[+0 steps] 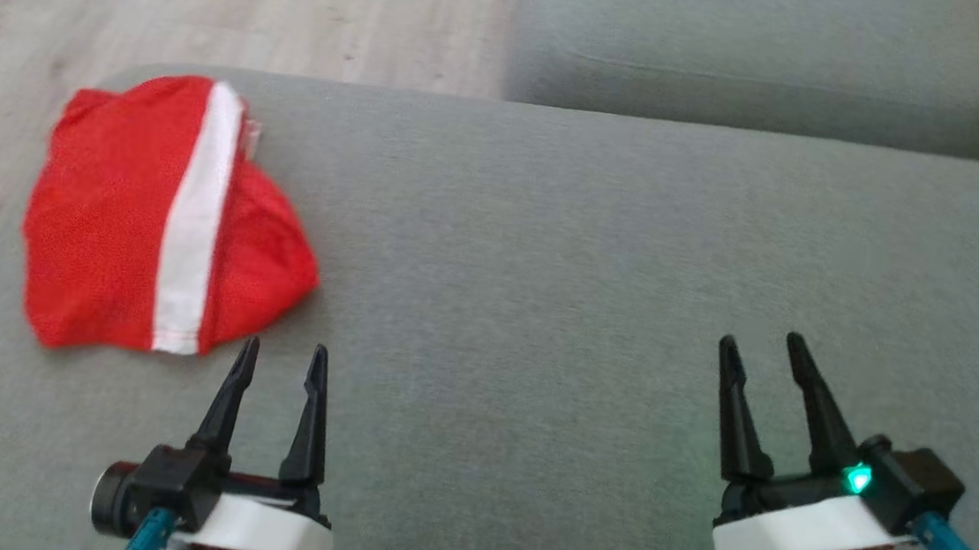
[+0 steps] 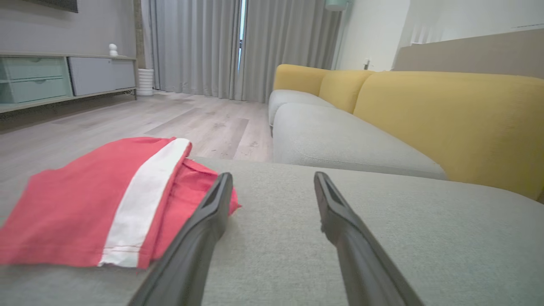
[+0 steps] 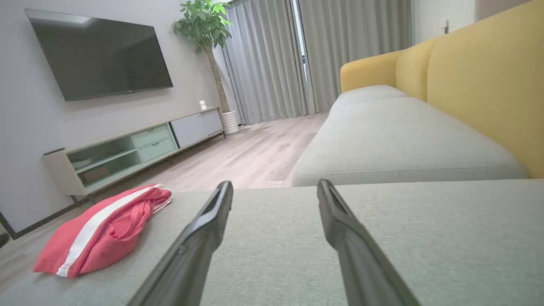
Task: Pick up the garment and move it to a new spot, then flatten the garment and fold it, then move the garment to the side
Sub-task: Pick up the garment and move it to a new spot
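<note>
Red, white-striped garment (image 1: 104, 224), folded, lying at far-left corner of cushion (image 1: 588, 257), left gripper (image 1: 285, 348) above cushion's near-left area, jaws spread, holding nothing, right gripper (image 1: 761, 340) above cushion's near-right area, jaws spread, holding nothing

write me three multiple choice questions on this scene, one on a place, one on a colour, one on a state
1. Where on the grey cushion does the garment lie? A) at its left end B) in its middle C) at its right end
2. What colour is the garment's stripe? A) blue B) white C) black
3. How is the left gripper? A) shut on the garment B) shut, empty C) open, empty

Answers: 1 A, it lies by the cushion's left edge, ahead of the left gripper. 2 B, one white band crosses the red cloth. 3 C, its fingers stand apart, holding nothing.
</note>
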Motion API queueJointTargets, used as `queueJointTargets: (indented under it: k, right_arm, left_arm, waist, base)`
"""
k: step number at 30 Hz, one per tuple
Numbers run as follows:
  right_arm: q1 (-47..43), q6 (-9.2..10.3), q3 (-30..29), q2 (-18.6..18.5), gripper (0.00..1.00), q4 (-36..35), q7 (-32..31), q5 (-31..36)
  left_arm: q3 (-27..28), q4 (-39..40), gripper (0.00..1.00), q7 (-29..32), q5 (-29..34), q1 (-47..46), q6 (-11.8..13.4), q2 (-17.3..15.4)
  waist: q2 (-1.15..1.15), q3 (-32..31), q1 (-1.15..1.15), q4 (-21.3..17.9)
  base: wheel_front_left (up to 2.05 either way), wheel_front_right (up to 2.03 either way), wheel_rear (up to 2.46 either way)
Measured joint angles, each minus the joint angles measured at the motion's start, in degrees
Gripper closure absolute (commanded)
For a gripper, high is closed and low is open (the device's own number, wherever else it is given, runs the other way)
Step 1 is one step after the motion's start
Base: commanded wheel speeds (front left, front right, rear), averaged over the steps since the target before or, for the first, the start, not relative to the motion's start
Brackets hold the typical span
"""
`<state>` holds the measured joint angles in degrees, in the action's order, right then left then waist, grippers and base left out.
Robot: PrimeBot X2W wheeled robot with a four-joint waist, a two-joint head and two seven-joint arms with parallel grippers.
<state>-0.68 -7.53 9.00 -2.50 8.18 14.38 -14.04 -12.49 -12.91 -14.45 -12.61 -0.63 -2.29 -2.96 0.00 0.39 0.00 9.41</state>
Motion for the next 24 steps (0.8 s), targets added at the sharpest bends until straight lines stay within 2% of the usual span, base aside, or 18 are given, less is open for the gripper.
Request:
queueJointTargets:
  k: [15,18,24]
  right_arm:
    - [-1.27,0.0,3.33,0.0,0.0,0.98,0.0,-0.68]
    - [-1.27,0.0,3.37,0.0,0.0,0.99,0.0,-0.68]
    - [-1.25,0.0,3.53,0.0,0.0,0.99,0.0,-0.67]
  left_arm:
    - [1.52,-0.21,0.0,0.0,0.56,1.24,0.29,-0.01]
    - [1.64,-0.23,0.0,0.0,0.47,1.27,0.35,-0.02]
    - [1.89,-0.21,0.0,0.0,0.71,1.26,0.31,-0.01]
  waist:
    - [0.0,-1.28,0.0,12.19]
    - [0.0,-1.41,0.0,13.59]
    - [0.0,-0.8,0.0,14.0]
  base:
    - [0.0,0.0,0.0]
    - [0.0,0.0,0.0]
    - [0.0,0.0,0.0]
